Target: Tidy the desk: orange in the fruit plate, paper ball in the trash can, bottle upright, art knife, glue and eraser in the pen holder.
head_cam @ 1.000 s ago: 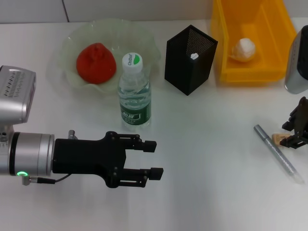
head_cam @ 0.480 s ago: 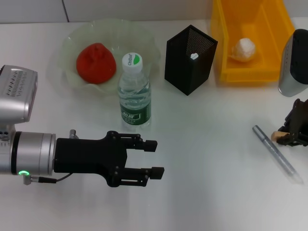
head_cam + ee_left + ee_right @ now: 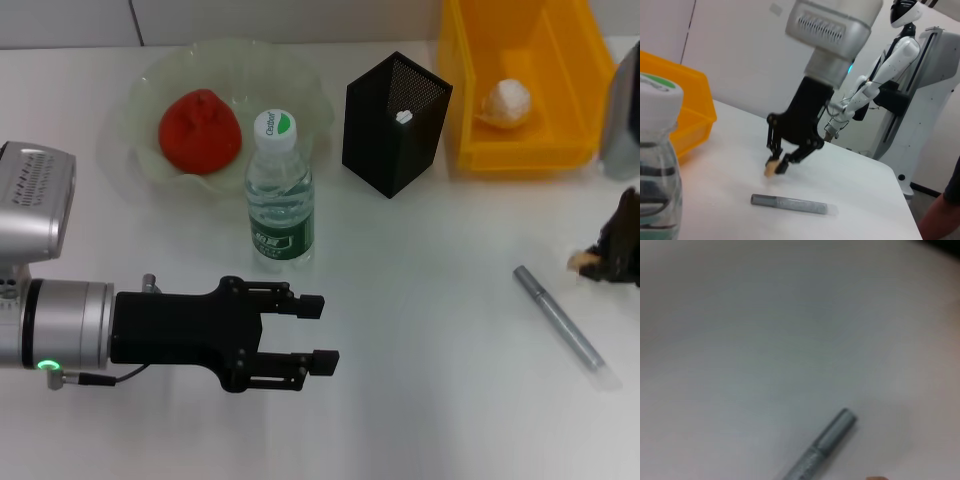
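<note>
Two grippers in view. Right gripper (image 3: 600,262) at the right edge of the white table (image 3: 430,330), clenched on the eraser (image 3: 579,262); same grasp visible from the left wrist view, with the tan block (image 3: 770,169) pinched between the black fingertips (image 3: 781,167) and held just above the tabletop. Left gripper (image 3: 318,332) low at the near left, jaws released and spread, nothing between them, pointing toward the table's middle, well apart from every item.

Orange (image 3: 200,130): inside the fruit plate (image 3: 140,100), at the far left. Bottle (image 3: 280,190): upright, white cap on top, green label near the base, just in front of the plate's near rim. Pen holder (image 3: 395,125): upright, right of the bottle, a small white tip showing inside its opening; identity of that item not discernible. Trash can (image 3: 520,150): far right, beside the pen holder but apart from it. Paper ball (image 3: 507,101): lying inside the trash can, on its floor.

Art knife (image 3: 558,317): slim grey barrel flat on the table, lying diagonally, near the right gripper and a little toward the near edge, not touching the jaws or the eraser. Same barrel (image 3: 788,204) in the left wrist view, below the gripped eraser; one end of it (image 3: 827,440) in the right wrist view.
</note>
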You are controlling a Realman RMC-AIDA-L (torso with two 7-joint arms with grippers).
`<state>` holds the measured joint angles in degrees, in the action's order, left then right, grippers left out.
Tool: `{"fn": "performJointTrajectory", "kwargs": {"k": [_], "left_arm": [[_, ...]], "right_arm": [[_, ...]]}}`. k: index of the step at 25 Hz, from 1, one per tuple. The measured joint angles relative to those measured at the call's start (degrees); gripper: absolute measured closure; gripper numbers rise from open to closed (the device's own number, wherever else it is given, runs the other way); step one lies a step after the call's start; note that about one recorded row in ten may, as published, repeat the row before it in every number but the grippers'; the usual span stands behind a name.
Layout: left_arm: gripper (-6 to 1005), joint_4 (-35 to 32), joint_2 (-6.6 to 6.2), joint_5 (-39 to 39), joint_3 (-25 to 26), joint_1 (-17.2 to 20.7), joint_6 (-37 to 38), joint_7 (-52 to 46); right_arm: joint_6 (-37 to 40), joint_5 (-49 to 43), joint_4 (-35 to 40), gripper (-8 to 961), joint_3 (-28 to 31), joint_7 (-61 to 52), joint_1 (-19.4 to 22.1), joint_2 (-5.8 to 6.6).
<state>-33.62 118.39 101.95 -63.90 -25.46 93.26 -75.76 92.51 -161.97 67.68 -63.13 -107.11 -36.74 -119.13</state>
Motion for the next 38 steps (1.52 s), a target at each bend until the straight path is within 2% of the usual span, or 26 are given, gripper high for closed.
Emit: {"fn": "performJointTrajectory", "kwargs": {"k": [2, 3, 6, 7, 8, 11, 12, 13, 16, 17, 18, 22, 26, 32, 38], "left_arm": [[347, 0.0, -0.02, 0.0, 0.0, 0.1, 0.2, 0.0], [347, 0.0, -0.02, 0.0, 0.0, 0.1, 0.2, 0.0], [347, 0.0, -0.05, 0.0, 0.0, 0.1, 0.3, 0.1], [347, 0.0, -0.05, 0.0, 0.0, 0.2, 0.3, 0.2], [347, 0.0, -0.06, 0.0, 0.0, 0.2, 0.3, 0.2], [347, 0.0, -0.07, 0.1, -0.1, 0.2, 0.3, 0.2], [347, 0.0, -0.08, 0.1, -0.1, 0.2, 0.3, 0.2], [347, 0.0, -0.08, 0.1, -0.1, 0.2, 0.3, 0.2], [348, 0.0, -0.09, 0.1, -0.1, 0.3, 0.3, 0.1], [348, 0.0, -0.09, 0.1, -0.1, 0.4, 0.3, 0.1], [348, 0.0, -0.09, 0.1, -0.1, 0.4, 0.3, 0.1], [348, -0.1, -0.09, 0.1, -0.1, 1.0, 0.4, 0.0], [348, -0.1, -0.09, 0.1, -0.1, 1.1, 0.5, 0.2], [349, 0.0, -0.02, 0.1, -0.1, 1.1, 0.2, 0.3], [349, 0.1, -0.01, 0.1, -0.1, 1.1, 0.1, 0.4]], "right_arm": [[1.5, 6.8, 9.0, 827, 5.0, 0.1, 2.4, 0.07], [1.5, 6.8, 9.0, 827, 5.0, 0.1, 2.4, 0.07], [0.2, 18.9, 14.2, 825, 10.8, 0.8, 4.5, 0.05], [-3.3, 28.9, 13.6, 825, 13.5, 1.9, 5.6, 0.09], [-3.3, 28.9, 13.6, 824, 13.5, 1.9, 5.6, 0.09], [-12.3, 41.8, 7.0, 823, 15.0, 5.0, 6.2, 0.04], [-19.1, 48.8, -1.7, 822, 14.9, 8.9, 5.3, 0.11], [-19.1, 48.8, -1.7, 822, 14.9, 8.9, 5.3, 0.11], [-24.6, 52.7, -14.0, 820, 14.9, 15.0, 1.5, 0.30], [-27.3, 53.0, -21.8, 820, 15.2, 18.9, -1.7, 0.47], [-27.3, 53.0, -21.8, 819, 15.2, 18.9, -1.7, 0.47], [-33.0, 53.2, -31.0, 817, 15.1, 24.3, -6.1, 0.43], [-35.6, 53.3, -32.3, 815, 14.7, 25.8, -7.1, 0.12], [-35.2, 53.3, -33.9, 812, 14.6, 27.6, -7.9, 0.06], [-33.6, 53.4, -33.7, 599, 14.9, 27.7, -7.4, 0.08]]}}
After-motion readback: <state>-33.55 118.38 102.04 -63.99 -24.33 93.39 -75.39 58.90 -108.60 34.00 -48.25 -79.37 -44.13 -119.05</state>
